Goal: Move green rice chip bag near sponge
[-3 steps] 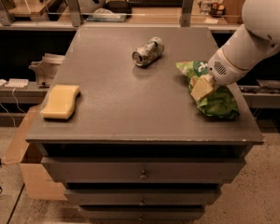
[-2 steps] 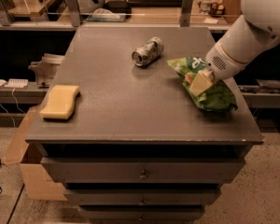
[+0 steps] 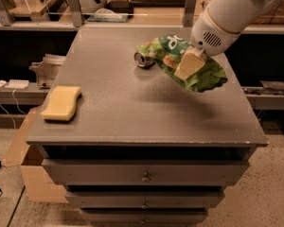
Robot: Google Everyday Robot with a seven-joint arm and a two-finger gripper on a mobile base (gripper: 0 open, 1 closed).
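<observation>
The claw (image 3: 190, 63), clamped on the green rice chip bag (image 3: 207, 77), has lifted it off the surface (image 3: 132, 110) (beside the crushed can (image 3: 144, 59)), so the carry toward the distant sponge (image 3: 61, 103) can begin.

table (image 3: 132, 117): grey-brown top, centre; knobbed drawers (image 3: 109, 174) beneath
floor (image 3: 270, 197): pale, speckled, lower corners
shelving (image 3: 33, 25): wooden, along the top edge
cardboard box (image 3: 33, 186): lower left, beside the table
gripper (image 3: 184, 70): upper right, above the table, clamped on green rice chip bag (image 3: 206, 77)

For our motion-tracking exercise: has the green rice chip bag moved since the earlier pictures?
Yes. Held by the gripper, the green rice chip bag has lifted off the table and shifted left, toward the silver can.
</observation>
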